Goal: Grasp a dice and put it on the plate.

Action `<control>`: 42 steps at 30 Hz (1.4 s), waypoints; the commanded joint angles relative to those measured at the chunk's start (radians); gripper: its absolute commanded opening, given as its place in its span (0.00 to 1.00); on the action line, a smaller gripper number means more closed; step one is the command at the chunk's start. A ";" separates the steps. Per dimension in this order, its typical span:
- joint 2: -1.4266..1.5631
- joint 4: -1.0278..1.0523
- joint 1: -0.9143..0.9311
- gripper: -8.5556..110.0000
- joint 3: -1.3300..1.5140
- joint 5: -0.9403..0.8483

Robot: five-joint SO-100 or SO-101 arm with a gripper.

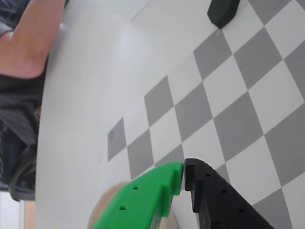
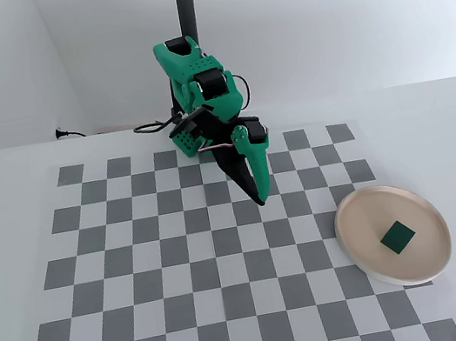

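Observation:
In the fixed view the dark green dice (image 2: 397, 237) lies flat inside the round beige plate (image 2: 357, 227) at the right of the checkered mat. My gripper (image 2: 261, 198) hangs well to the plate's left, pointing mostly sideways over the mat's middle, apart from the dice. In the wrist view the gripper (image 1: 184, 167) is shut, green and black fingertips meeting with nothing between them. A bit of the plate (image 1: 101, 210) shows behind the green finger. The dice is hidden in the wrist view.
The grey and white checkered mat (image 2: 183, 267) covers the white table. A black pole (image 2: 185, 1) rises behind the arm's base, and a black block (image 1: 223, 10) shows at the wrist view's top. A person's arm (image 1: 28, 43) sits past the table edge.

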 commanded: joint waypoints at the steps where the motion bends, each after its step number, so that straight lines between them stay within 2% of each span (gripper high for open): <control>1: 0.029 0.031 0.020 0.04 -0.021 0.046; 22: 0.031 0.126 0.192 0.04 0.017 0.443; 30: 0.032 0.278 0.272 0.04 0.017 0.500; 42: 0.029 0.468 0.288 0.04 -0.005 0.618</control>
